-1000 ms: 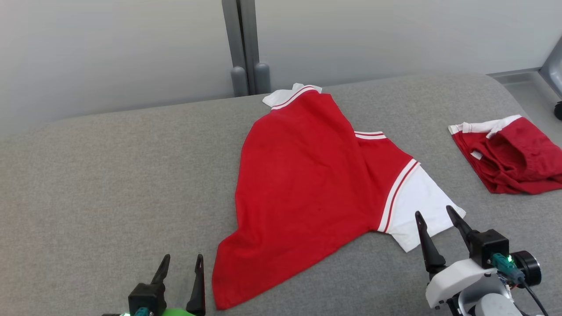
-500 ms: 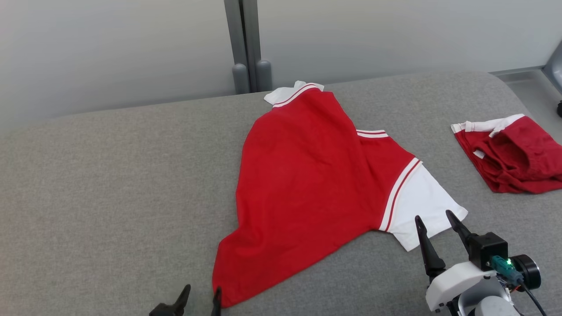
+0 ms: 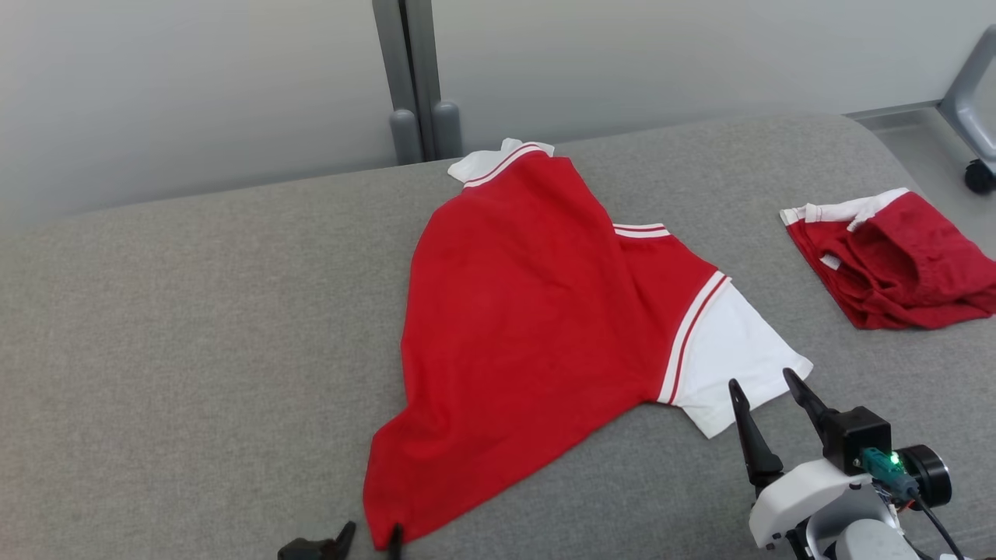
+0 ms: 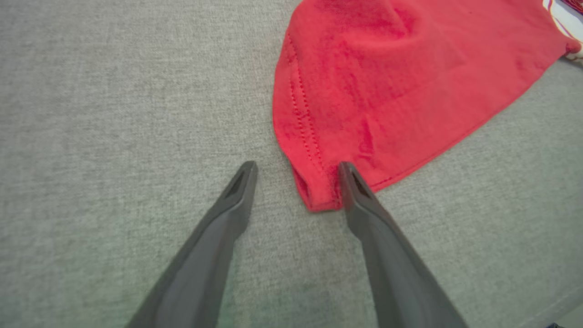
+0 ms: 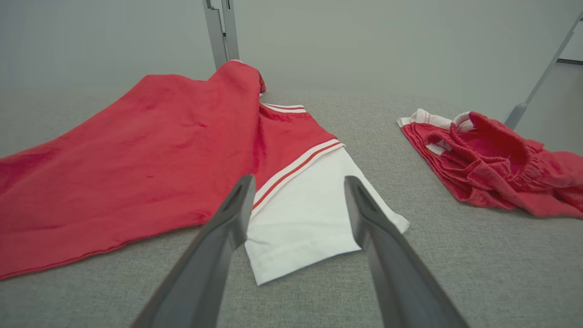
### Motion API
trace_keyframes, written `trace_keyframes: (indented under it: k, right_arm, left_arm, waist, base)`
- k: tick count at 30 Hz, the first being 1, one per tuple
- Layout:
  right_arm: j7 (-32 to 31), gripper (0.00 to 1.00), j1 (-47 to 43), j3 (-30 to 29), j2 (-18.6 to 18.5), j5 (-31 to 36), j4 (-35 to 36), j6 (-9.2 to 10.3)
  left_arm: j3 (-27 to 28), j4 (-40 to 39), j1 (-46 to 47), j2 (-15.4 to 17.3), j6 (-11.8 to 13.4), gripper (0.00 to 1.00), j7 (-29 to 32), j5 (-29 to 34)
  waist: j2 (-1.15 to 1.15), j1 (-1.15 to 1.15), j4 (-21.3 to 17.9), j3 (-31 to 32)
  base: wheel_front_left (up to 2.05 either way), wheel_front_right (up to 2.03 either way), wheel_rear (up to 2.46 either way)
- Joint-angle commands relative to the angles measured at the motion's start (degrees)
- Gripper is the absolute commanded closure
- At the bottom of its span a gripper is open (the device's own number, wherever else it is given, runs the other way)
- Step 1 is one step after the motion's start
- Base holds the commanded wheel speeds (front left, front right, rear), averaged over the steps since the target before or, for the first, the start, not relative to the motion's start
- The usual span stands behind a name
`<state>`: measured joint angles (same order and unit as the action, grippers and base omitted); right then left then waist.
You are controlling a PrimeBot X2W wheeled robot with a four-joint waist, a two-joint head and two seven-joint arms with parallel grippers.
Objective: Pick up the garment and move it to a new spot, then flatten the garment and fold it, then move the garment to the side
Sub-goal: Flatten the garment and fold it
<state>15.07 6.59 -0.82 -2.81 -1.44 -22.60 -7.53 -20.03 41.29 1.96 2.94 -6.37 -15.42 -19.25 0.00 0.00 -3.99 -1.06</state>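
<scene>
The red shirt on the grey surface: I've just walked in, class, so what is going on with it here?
A two-armed robot is working on a red and white shirt lying on a grey padded surface. Its left end effector is open, fingers either side of the shirt's near hem corner, not yet closed. The right end effector is open near the white sleeve, holding nothing. Another red garment lies crumpled to the right.

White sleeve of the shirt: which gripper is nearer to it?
Right. The right gripper hangs open just short of the end of the white sleeve. The left gripper is across the shirt, open around its red hem corner.
</scene>
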Motion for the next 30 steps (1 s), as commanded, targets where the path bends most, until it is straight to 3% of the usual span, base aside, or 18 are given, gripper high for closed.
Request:
trace_keyframes:
  k: [1, 6, 10, 19, 30]
  right_arm:
    - [0.1, 0.00, 0.6, 0.1, -0.2, 0.0, -0.1, 0.09]
    - [0.1, 0.00, 0.7, 0.0, -0.2, 0.1, -0.2, 0.09]
    - [0.1, 0.00, 0.4, -0.7, -0.2, -0.2, -0.3, 0.09]
    - [0.1, 0.00, 1.1, -1.6, -0.2, -0.6, -1.6, 0.09]
    - [0.1, 0.00, 4.0, -2.3, -0.2, 0.8, -9.4, 0.09]
  left_arm:
    - [-0.8, 1.9, 0.5, 0.0, 0.0, 1.00, 0.6, -0.4]
    - [0.5, 2.6, 2.1, 0.0, 0.9, 1.00, 0.6, -0.6]
    - [4.7, -0.7, 3.5, 0.5, 2.5, 1.00, 0.4, 1.1]
    - [13.9, -3.7, 4.1, 1.0, 3.6, 1.00, 0.3, 3.8]
    - [18.9, -3.5, 4.3, 0.5, 2.0, 1.00, 0.3, 6.4]
  waist:
    - [0.00, 0.00, -0.3, -0.2]
    - [0.00, 0.00, -0.5, -0.2]
    - [0.00, 0.00, 0.0, 0.0]
    - [0.00, 0.00, 0.4, 0.1]
    - [0.00, 0.00, 1.5, -3.2]
  base:
    - [0.00, 0.00, 0.00]
    - [0.00, 0.00, 0.00]
    - [0.00, 0.00, 0.00]
    - [0.00, 0.00, 0.00]
    - [0.00, 0.00, 0.00]
